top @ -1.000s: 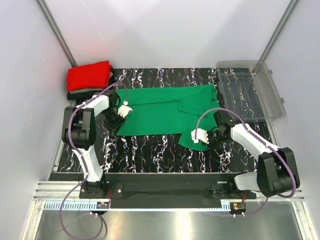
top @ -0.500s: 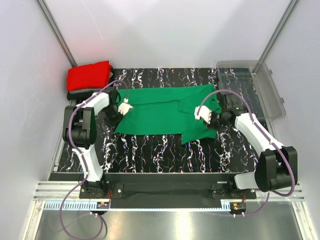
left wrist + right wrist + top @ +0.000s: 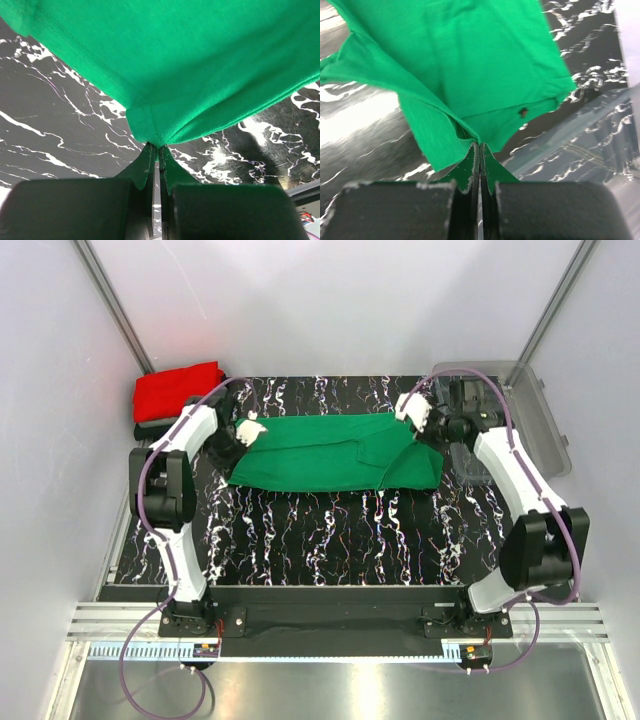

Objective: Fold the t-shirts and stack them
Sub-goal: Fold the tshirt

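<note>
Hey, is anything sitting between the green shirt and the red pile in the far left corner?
No loose object does. Only the left arm crosses the gap between the green shirt and the red pile. The left gripper and right gripper are shut on the shirt's ends; the clear bin sits on the opposite side.

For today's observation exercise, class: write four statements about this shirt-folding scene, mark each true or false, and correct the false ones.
1. The left gripper and the right gripper are both shut on the green shirt. True.
2. The red shirt lies in the clear bin. False: it sits folded on dark clothing at the far left corner; the bin stands at the far right.
3. The green shirt is folded into a small square. False: it stretches wide between the grippers.
4. The table is black with white veins. True.
</note>
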Tool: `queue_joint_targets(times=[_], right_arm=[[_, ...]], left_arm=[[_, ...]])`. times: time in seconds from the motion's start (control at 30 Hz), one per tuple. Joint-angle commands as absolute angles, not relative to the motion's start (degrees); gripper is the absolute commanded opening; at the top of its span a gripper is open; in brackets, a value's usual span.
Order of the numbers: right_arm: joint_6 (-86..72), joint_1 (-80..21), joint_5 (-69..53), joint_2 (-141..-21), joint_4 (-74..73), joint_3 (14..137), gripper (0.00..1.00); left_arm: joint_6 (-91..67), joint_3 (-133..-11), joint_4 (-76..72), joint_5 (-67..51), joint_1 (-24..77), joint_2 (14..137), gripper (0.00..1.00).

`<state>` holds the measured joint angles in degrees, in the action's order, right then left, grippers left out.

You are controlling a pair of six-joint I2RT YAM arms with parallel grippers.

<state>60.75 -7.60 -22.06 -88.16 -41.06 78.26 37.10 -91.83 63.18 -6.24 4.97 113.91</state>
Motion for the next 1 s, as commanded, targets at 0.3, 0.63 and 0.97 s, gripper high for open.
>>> queue_joint_targets(times=[0.3, 0.63, 0.97], right_arm=[[52.56, -5.98, -19.43, -106.33, -33.14, 96.93, 0.00], [49.75, -5.98, -18.37, -117.86, -32.35, 108.81, 0.00], [49.39, -5.98, -17.49, -123.30, -31.38, 115.12, 0.00]], left_arm=[[39.29, -105.64, 65.65, -3.16, 3.60, 124.27, 0.00], [38.94, -113.64, 66.53, -2.20, 3.16, 127.88, 0.00], [38.32, -121.02, 67.59, -1.06, 3.25, 132.10, 0.00]])
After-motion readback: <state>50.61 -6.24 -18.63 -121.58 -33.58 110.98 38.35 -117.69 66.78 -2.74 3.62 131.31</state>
